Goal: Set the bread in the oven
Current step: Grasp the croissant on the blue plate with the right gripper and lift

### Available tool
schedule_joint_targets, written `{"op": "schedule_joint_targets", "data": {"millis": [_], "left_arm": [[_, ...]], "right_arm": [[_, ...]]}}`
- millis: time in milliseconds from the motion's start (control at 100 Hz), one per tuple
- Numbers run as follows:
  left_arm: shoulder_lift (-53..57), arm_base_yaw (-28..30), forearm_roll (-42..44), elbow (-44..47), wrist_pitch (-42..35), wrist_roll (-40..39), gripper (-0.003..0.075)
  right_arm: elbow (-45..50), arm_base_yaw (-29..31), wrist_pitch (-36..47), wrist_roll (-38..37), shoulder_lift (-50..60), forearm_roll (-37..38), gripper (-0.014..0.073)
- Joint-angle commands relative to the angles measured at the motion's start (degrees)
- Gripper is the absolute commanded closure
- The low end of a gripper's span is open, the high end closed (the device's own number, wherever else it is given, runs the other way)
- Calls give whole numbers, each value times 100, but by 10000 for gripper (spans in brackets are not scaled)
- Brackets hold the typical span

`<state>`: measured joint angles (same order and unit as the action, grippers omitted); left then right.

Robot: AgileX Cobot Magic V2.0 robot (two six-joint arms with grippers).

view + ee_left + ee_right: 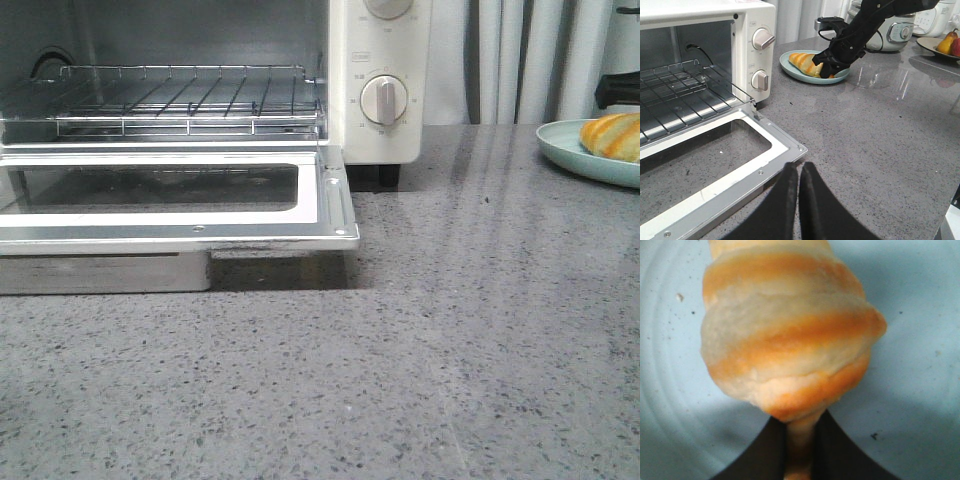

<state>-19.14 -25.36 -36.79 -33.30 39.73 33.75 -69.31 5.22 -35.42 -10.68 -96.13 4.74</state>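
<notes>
On glossy teal plate | ridged crescent bread | right jaws pinching tip

Soft, even indoor light; pale glare streaks the countertop, and the close-up bread looks blurred.

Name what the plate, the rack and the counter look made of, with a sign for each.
Plate: likely glazed ceramic; smooth pale teal with a soft sheen.
Rack: metal wire; thin shiny bars in a grid.
Counter: polished stone or stone-look; grey speckles, reflections.
</notes>
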Motion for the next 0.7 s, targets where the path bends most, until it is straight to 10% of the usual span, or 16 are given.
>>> {"op": "schedule_joint_targets", "data": {"millis": [0,270,690], "left_arm": [[-57,-39,-229,-197,-299,-48,742],[-57,-39,-207,-197,-353,-48,741],[-89,-39,-131,-197,-1112,0,741]], "right_arm": [[-149,25,580,14,529,26,662],[-399,-766,2522,14,2108,-193,662],[-1133,-4988,2113,1068,1913,130,662]]}}
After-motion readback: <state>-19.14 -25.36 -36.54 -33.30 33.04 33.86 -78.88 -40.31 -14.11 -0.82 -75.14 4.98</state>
